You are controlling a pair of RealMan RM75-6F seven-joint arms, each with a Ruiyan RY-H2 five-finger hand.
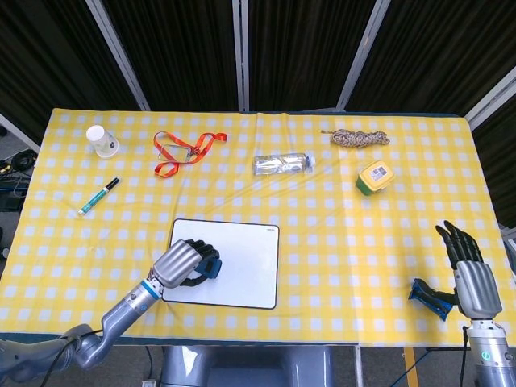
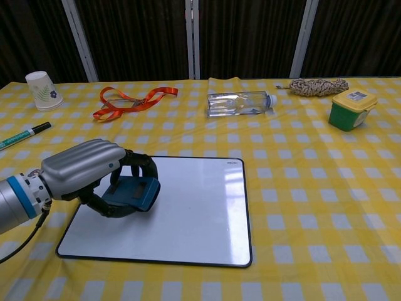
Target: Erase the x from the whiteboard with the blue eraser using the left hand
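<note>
My left hand (image 2: pixel 88 170) (image 1: pixel 184 263) grips the blue eraser (image 2: pixel 133 194) (image 1: pixel 211 267) and holds it down over the left part of the whiteboard (image 2: pixel 188 213) (image 1: pixel 242 258). The hand and eraser cover the spot where the x mark sat, so the mark is hidden in both views. The whiteboard lies flat on the yellow checked tablecloth near the front edge. My right hand (image 1: pixel 469 278) is far to the right at the table's front corner, fingers spread and holding nothing.
Behind the board lie a clear plastic bottle (image 2: pixel 241 103), an orange lanyard (image 2: pixel 128 101), a paper cup (image 2: pixel 40 89), a green marker (image 2: pixel 22 136), a coiled rope (image 2: pixel 316 86) and a green box with a yellow lid (image 2: pixel 353 107). A blue object (image 1: pixel 430 297) sits beside my right hand.
</note>
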